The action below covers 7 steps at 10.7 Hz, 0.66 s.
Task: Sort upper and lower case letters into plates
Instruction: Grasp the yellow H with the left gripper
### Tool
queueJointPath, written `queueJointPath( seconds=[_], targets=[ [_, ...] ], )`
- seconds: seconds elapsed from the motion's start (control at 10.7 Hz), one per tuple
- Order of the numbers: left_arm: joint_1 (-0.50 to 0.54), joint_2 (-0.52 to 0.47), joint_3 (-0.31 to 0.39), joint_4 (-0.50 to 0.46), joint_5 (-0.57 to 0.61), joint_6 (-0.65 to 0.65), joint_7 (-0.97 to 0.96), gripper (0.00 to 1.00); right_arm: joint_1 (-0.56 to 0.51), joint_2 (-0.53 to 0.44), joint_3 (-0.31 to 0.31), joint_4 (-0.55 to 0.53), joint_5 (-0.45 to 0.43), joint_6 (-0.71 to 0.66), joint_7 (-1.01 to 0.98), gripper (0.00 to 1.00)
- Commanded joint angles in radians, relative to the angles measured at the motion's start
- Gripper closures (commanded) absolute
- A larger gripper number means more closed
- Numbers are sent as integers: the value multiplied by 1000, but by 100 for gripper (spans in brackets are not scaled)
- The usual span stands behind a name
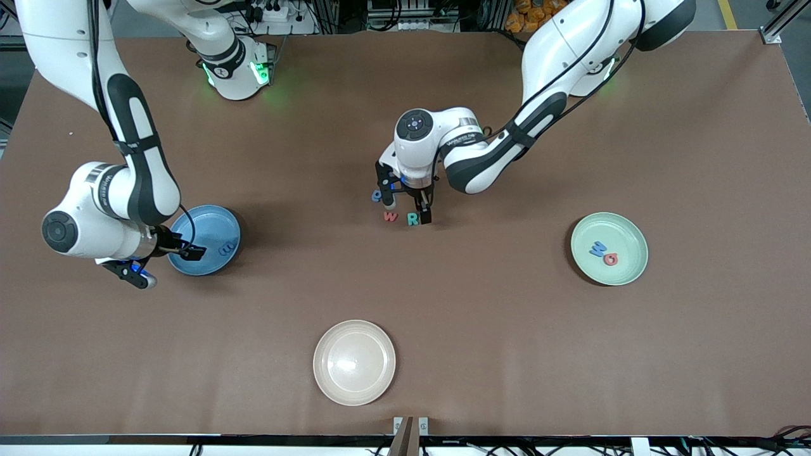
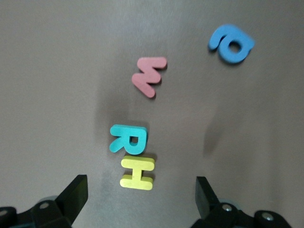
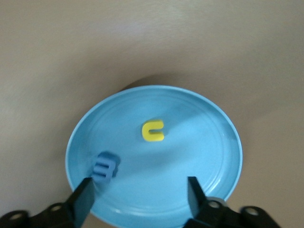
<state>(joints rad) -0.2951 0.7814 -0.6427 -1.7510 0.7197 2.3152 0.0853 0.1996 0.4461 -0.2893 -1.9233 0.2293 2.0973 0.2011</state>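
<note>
The light blue plate [image 1: 209, 221] [image 3: 199, 142] lies toward the right arm's end of the table. It holds a small yellow letter [image 3: 153, 130] and a blue letter [image 3: 104, 167] [image 1: 227, 248]. My right gripper [image 1: 170, 266] [image 3: 140, 199] hangs open over the plate's rim, with nothing between its fingers. At mid-table my left gripper [image 1: 407, 210] [image 2: 140, 199] stands open just over a yellow H [image 2: 137, 173]. A teal R [image 2: 128, 139] [image 1: 412, 219] touches the H. A pink W [image 2: 149, 76] [image 1: 391, 217] and a blue letter [image 2: 231, 43] [image 1: 377, 196] lie close by. The mint green plate [image 1: 627, 240] holds a blue letter [image 1: 597, 249] and a red letter [image 1: 610, 258].
A cream-beige plate [image 1: 354, 361] lies nearest the front camera, with nothing in it. The brown tabletop [image 1: 507, 329] is bare between the three plates. The right arm's elbow hangs over the table beside the blue plate.
</note>
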Motion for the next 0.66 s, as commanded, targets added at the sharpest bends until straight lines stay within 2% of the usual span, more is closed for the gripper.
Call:
queueJointPath(
  seconds=[0.0,0.28,0.37,0.56],
  targets=[
    [16,33,6,-4,43,52,24,0,23,-67,12,-19,2,-28,-71,0],
    [14,42,8,-2,43,52,24,0,113,-98,10,-16,2,-23,-62,0],
    [14,48,11,-2,43,52,24,10,115,-101,10,-13,2,-19,-63,0],
    [16,47,11,-4,44,52,24,44,139,-103,10,1,2,-17,-63,0]
  ],
)
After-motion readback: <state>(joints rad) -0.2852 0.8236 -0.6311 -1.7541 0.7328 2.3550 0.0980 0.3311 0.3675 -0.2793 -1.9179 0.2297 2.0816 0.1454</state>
